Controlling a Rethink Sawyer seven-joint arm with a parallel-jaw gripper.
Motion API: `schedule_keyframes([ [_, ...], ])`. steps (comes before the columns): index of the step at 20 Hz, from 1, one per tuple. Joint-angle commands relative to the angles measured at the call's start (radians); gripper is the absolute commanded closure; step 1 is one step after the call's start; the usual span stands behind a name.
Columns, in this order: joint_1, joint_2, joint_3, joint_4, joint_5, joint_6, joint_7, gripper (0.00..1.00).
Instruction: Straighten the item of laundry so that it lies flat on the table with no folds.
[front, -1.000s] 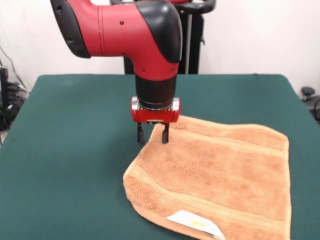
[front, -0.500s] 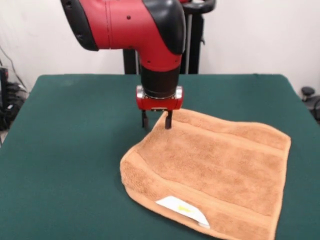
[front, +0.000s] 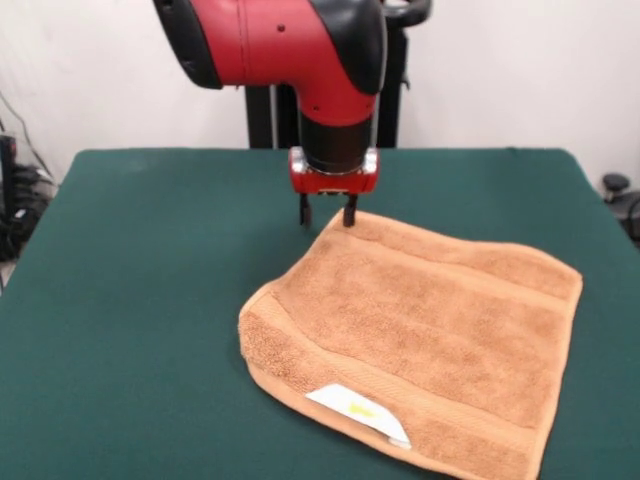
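Note:
The orange-tan towel (front: 420, 330) lies on the dark green table (front: 140, 270), right of the middle. Its near left side is folded over into a thick rounded edge. A white care label (front: 358, 412) shows at the near edge. My gripper (front: 327, 214) points straight down at the towel's far left corner. It holds that corner low at the table surface, and the corner sits against the finger on the picture's right. The towel's far part lies smooth, with its border bands showing.
The robot's black pedestal (front: 262, 115) stands behind the table's far edge. Bare green cloth stretches to the left of the towel and behind it. The towel's near right corner reaches the picture's bottom edge.
My gripper has moved away toward the far side and a little right, dragging the towel's corner with it. The towel has stretched out and the label has shifted left.

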Motion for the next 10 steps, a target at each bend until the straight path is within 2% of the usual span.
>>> schedule_keyframes([
  [1, 0.050, 0.086, -0.003, 0.072, 0.070, 0.068, 0.144, 0.00],
  [10, 0.090, 0.166, -0.008, -0.012, 0.107, 0.070, 0.148, 0.00],
])
